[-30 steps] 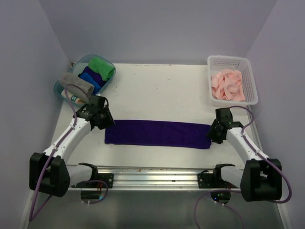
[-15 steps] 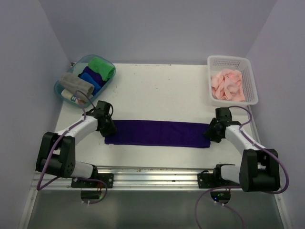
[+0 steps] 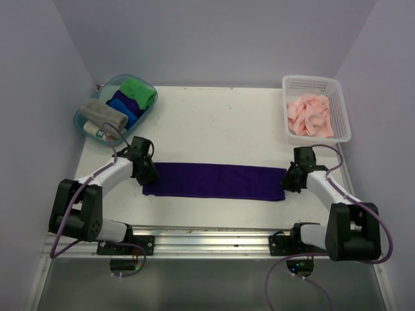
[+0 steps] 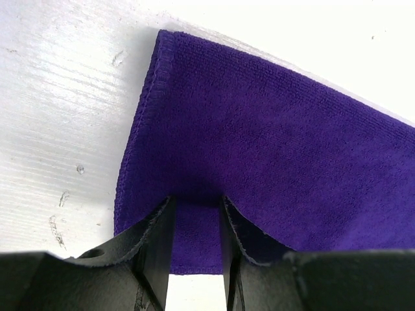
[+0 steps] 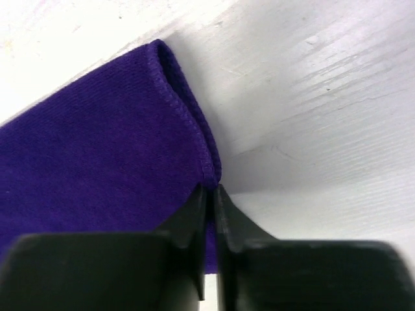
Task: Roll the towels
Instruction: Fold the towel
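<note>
From above, both sets of fingertips are hidden under the wrists. Both arms lie low, forearms angled inward. The left pincer [image 4: 194, 206] straddles the left end of the purple towel [image 3: 214, 181], fingers apart. It is not gripping yet. The right pincer [image 5: 209, 191] is clamped on the right hem. The towel lies flat across the table [image 3: 220, 123].

Plain dark purple towel [image 3: 214, 181] between black left gripper [image 3: 148, 175] and right gripper [image 3: 288, 184]; pink cloths [image 3: 310, 115], white lattice basket [image 3: 311, 79] beyond the right.

One long dark purple terry towel [image 3: 214, 181] flat across front of white table [image 3: 220, 123]; clear oval tub [image 3: 113, 80] of rolled towels [image 3: 138, 92] rear left, white mesh basket [image 3: 311, 79] of pink cloths [image 3: 310, 115] rear right.
</note>
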Controlling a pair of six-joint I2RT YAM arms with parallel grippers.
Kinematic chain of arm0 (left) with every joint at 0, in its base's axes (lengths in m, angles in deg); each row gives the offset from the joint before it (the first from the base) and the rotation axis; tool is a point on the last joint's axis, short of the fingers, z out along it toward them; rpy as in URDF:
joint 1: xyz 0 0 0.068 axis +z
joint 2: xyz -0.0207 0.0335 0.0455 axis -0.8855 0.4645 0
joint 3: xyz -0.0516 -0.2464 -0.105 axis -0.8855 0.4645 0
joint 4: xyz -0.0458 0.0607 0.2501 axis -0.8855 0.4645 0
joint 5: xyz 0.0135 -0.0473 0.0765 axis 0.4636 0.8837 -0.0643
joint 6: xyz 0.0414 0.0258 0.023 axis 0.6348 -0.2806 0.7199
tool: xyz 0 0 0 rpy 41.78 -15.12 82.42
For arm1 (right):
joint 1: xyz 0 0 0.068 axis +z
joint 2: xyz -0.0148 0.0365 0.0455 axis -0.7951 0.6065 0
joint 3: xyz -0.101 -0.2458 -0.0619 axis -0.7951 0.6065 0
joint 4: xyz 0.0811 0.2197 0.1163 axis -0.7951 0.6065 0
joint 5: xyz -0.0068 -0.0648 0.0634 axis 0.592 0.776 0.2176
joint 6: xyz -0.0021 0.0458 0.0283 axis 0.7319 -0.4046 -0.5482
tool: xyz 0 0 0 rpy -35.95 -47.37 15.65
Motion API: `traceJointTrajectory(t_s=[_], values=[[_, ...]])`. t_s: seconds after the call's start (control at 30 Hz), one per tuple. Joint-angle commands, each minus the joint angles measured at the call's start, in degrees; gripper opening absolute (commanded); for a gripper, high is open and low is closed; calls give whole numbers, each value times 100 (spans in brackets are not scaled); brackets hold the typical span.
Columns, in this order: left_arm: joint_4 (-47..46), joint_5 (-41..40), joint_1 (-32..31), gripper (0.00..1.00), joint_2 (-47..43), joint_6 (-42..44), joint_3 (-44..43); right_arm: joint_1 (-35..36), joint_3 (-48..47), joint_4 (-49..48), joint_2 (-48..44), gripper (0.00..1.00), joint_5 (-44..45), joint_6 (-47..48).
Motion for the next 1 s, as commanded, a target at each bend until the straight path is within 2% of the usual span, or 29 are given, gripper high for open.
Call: traceJointTrajectory(t_s=[0.0,0.17,0.33,0.5,0.73,0.83,0.97], values=[[-319,-10,10,36,11,-38,52,4,54,-114,57,1,-123,-23],[-424,43,10,35,2,-2,148,4,-217,280,-619,0,308,3],[-626,210,1,35,-7,-73,289,12,-595,668,-1489,0,247,223],[-811,498,-95,34,134,-134,280,91,-1079,993,-1895,0,45,232],[-1372,956,-972,34,608,-529,-27,205,-1703,1143,-2062,0,-201,249],[-1515,1186,-1272,33,889,-661,-290,495,-1932,1055,-2027,0,-254,179],[-1313,1274,-1396,33,864,-574,-633,1890,-2344,845,-1738,0,271,-137]])
